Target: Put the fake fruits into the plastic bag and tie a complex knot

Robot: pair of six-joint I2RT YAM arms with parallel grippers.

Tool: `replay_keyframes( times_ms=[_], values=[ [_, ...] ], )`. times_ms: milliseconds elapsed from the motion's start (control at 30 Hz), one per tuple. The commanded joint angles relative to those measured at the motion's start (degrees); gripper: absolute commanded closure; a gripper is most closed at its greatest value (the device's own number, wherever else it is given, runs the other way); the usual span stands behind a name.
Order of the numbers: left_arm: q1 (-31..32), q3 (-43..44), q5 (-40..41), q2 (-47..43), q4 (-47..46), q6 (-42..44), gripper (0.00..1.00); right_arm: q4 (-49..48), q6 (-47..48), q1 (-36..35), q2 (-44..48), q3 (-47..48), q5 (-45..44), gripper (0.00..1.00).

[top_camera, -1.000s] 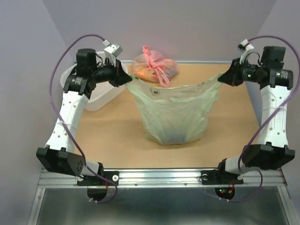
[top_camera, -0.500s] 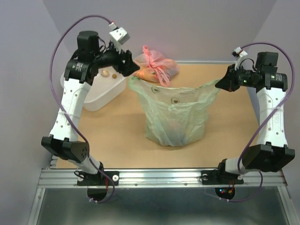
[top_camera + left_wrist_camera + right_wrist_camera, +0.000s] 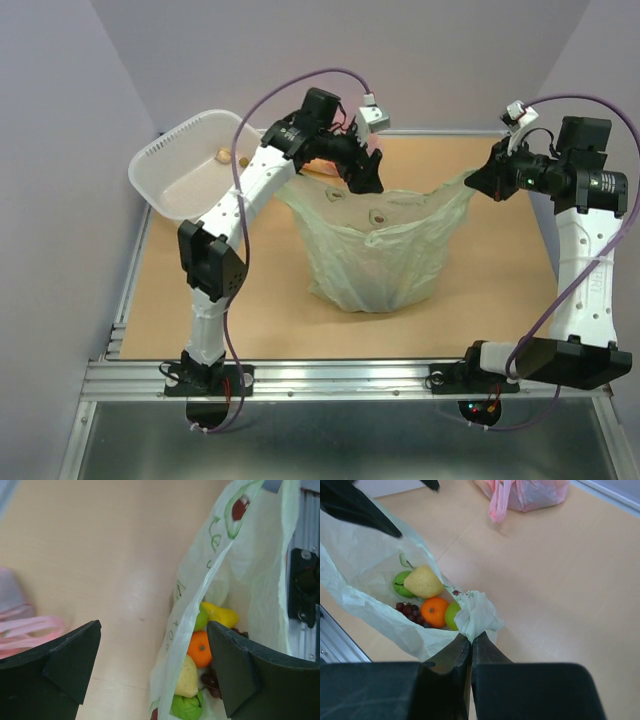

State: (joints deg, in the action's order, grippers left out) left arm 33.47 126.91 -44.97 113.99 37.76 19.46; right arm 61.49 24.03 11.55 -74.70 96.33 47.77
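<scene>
– Since only one handle of the thin, pale green translucent plastic bag was held, what could be expected to go wrong?
– Its free side could be left to sag shut. Or the bag, stood mid-table, could be tipped by the sideways pull, and the small glossy plastic fruits at its bottom spilled.
– And the fingers?
– The left gripper was seen spread wide above the rim, with nothing touched. The right gripper was pressed together on the bunched handle.
</scene>
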Motion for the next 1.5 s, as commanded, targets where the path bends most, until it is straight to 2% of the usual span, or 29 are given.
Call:
replay_keyframes(
  times_ms=[0, 133, 267, 367, 500, 633, 767, 900, 933, 967, 1000, 1067, 1100, 1133, 1167, 1200, 1267, 1367, 1467],
  values=[
    [2.4, -0.5, -6.0, -0.3, 2.3, 0.0, 0.02, -1.3, 0.8, -0.3, 2.9, -1.2, -0.2, 1.0],
    [2.7, 0.2, -12.6, 1.3, 4.4, -0.3, 0.03, -1.4, 0.8, -0.2, 3.9, -2.6, -1.0, 1.0],
    [2.8, 3.0, -20.5, 3.9, 14.2, 3.1, 0.13, -2.2, 0.7, -0.2, 4.2, -3.9, -1.9, 1.0],
    [3.2, 1.4, -22.3, 4.5, 18.4, 4.4, 0.16, -2.8, -0.2, -0.2, 3.9, -4.9, -2.5, 1.0],
    [5.5, -1.5, -21.8, 3.7, 21.3, 7.2, 0.17, -5.5, -2.4, -0.2, 3.8, -5.8, -2.4, 1.0],
    [6.9, -6.1, -20.1, 1.7, 17.3, 4.4, 0.11, -6.3, -3.3, -0.2, 3.5, -6.2, -2.1, 1.0],
    [7.7, -7.6, -17.8, 1.2, 14.3, 2.7, 0.1, -6.9, -4.0, -0.3, 3.2, -6.5, -1.6, 1.0],
    [8.0, -10.3, -13.8, 0.8, 9.7, 0.6, 0.24, -7.6, -5.0, -0.2, 3.2, -6.8, -0.6, 1.0],
    [8.2, -11.1, -11.8, 0.6, 8.7, 0.1, 0.33, -7.6, -5.0, -0.3, 3.2, -7.2, -0.5, 1.0],
    [8.1, -12.9, -11.4, 0.0, 6.6, 0.0, 0.38, -7.7, -5.0, -0.2, 3.2, -7.6, 0.0, 0.99],
    [8.1, -13.9, -11.2, -0.3, 5.8, 0.2, 0.49, -7.8, -5.1, -0.1, 3.2, -7.8, 0.3, 1.0],
    [8.1, -17.3, -11.2, -1.4, 3.0, -0.3, 0.65, -7.8, -5.3, -0.3, 3.1, -9.0, 1.5, 0.93],
    [8.1, -18.3, -11.6, -1.8, 2.3, -0.3, 0.82, -7.7, -5.5, -0.2, 3.1, -9.5, 1.8, 0.86],
    [8.0, -19.1, -11.8, -1.8, 2.0, -0.2, 0.9, -7.6, -5.5, -0.2, 3.2, -10.0, 2.0, 0.77],
    [8.0, -19.9, -11.7, -1.8, 1.3, -0.4, 0.96, -7.4, -5.7, -0.2, 3.2, -10.5, 0.9, 0.58],
    [8.0, -20.7, -11.8, -1.8, 1.3, -0.5, 1.0, -6.7, -5.6, -0.2, 3.9, -11.7, 0.1, 0.47],
    [7.7, -21.1, -11.9, -1.8, 1.3, -0.2, 1.0, -4.4, -3.2, -0.2, 5.0, -12.5, -1.3, 0.31],
    [6.9, -20.7, -12.3, -1.5, 1.2, 0.0, 1.0, -2.7, 2.2, -0.1, 10.3, -15.9, -4.9, 0.19],
    [6.3, -19.9, -13.1, -0.3, 2.8, 0.5, 1.0, -2.7, 6.0, -0.1, 16.0, -16.9, -3.7, 0.08]
  ],
)
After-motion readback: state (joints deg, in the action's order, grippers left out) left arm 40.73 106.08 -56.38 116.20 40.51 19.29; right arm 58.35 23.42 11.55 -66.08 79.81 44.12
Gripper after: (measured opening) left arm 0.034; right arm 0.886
